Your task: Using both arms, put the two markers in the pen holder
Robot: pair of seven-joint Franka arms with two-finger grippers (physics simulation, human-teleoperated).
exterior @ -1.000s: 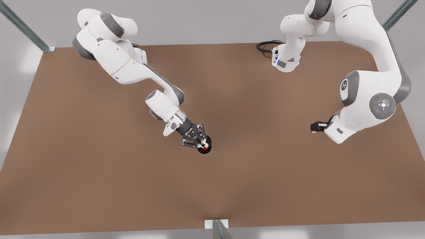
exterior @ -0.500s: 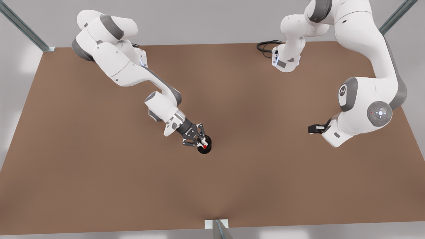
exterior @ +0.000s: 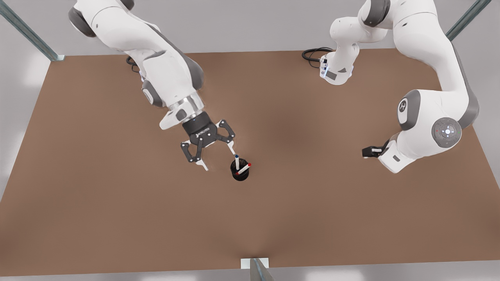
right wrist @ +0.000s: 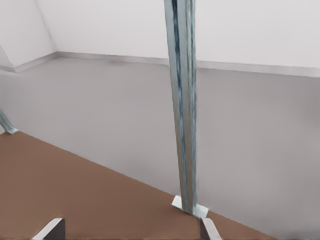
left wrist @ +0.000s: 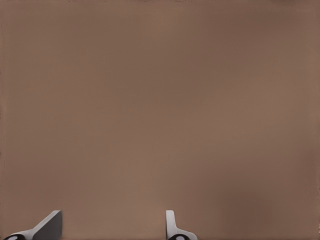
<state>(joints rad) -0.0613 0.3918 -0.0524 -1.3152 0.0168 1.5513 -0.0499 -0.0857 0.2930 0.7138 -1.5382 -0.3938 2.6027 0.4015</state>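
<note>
Black mesh pen holder [exterior: 239, 176] holding both markers [exterior: 243, 169], right gripper beside, left gripper apart, fingers wide.

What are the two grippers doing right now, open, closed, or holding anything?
Left gripper: open, empty, away from the holder, which has both markers in it.
Right gripper: open, empty, beside the holder.
</note>
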